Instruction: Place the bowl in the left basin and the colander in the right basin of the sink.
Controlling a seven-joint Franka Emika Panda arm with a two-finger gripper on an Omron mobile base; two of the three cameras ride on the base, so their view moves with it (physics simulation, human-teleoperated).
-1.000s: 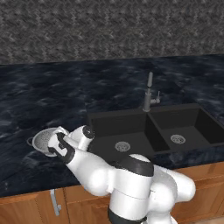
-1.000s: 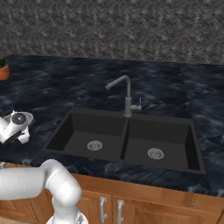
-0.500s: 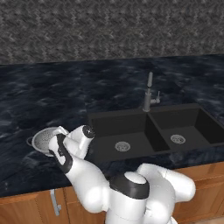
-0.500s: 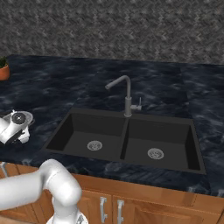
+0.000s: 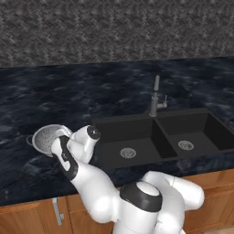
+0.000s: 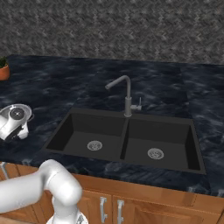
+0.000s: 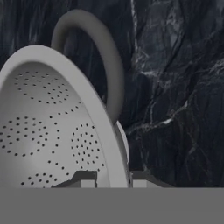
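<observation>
1. Countertop (image 5: 55,98) of dark blue-black marbled stone runs the width of the room, backed by a rough grey speckled wall (image 5: 114,27); wooden cabinet fronts (image 6: 144,205) with metal pull handles sit below it
2. Set into the stone is the sink (image 6: 127,114), matte black with a central divider; the left basin (image 6: 87,138) and the right basin (image 6: 159,144) each show a round silver drain, and a grey gooseneck faucet (image 6: 124,94) stands at the back over the divider
3. At the far left edge of the right base view a small terracotta pot (image 6: 4,71) with a bit of green sits on the counter
4. The colander (image 5: 45,138) is held just above the counter to the left of the sink, well apart from both basins (its holes and one loop handle are plain in the hand view (image 7: 52,127))
5. The white arm rises from the base, bends over the counter edge and reaches left, its wrist just beside the colander
6. The gripper (image 7: 113,178) points down at the colander's rim; one finger (image 7: 83,178) is inside the wall and the other outside, pinched close on the rim
</observation>
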